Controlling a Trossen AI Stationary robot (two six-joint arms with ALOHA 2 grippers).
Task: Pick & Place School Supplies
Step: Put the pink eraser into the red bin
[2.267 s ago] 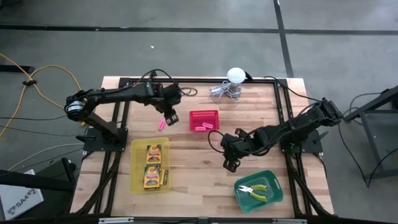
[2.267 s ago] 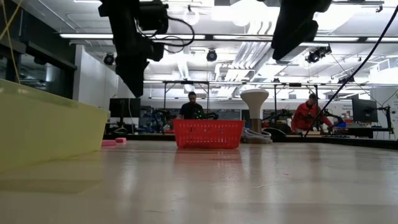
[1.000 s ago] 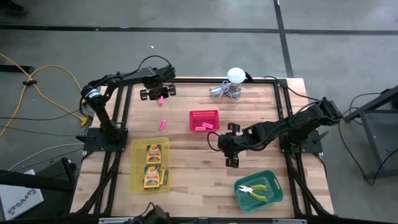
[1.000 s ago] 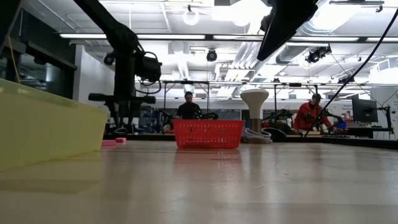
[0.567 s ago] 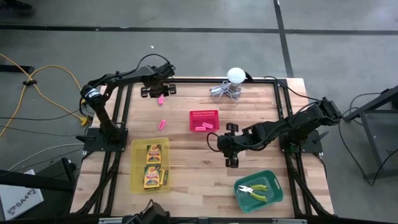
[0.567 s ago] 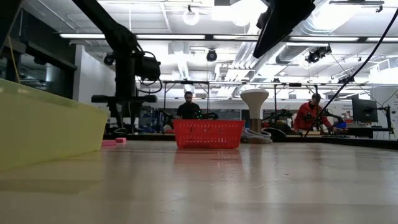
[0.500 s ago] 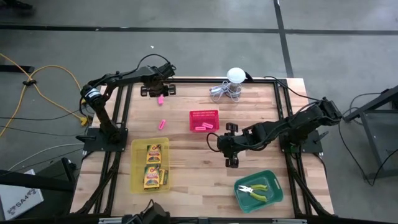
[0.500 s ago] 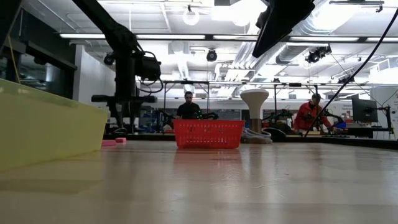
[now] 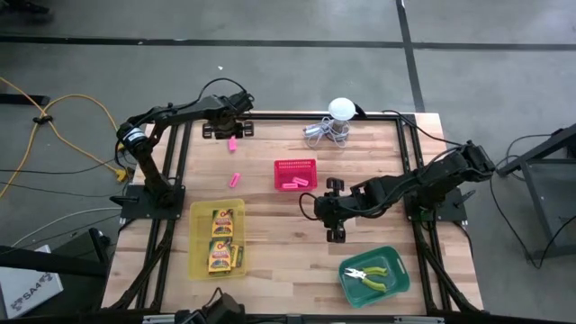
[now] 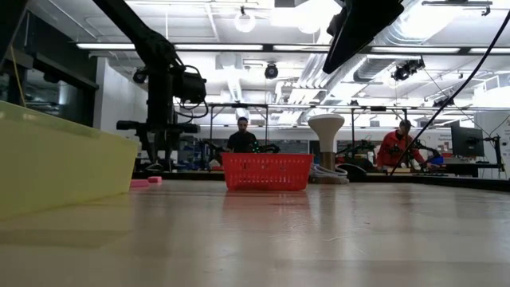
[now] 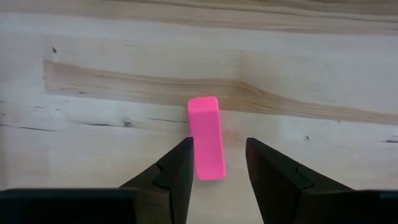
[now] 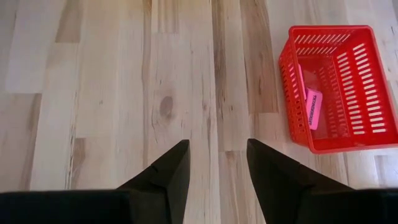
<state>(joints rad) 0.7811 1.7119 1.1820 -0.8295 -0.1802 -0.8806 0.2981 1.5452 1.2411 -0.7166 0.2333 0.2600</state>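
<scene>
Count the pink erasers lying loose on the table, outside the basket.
2: one small pink eraser block under the left gripper, another nearer the yellow tray.

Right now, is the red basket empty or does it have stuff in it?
Not empty. The red basket holds pink erasers: the right wrist view shows one lying on its floor, and the high view shows pink inside it too.

Left arm is stretched out to the far left of the table, wrist bent straight down, left gripper [image 11: 216, 163] low over the wood with fingers parted. Right arm reaches out well above mid-table, right gripper [image 12: 216, 163] open, empty, pointing left.
</scene>
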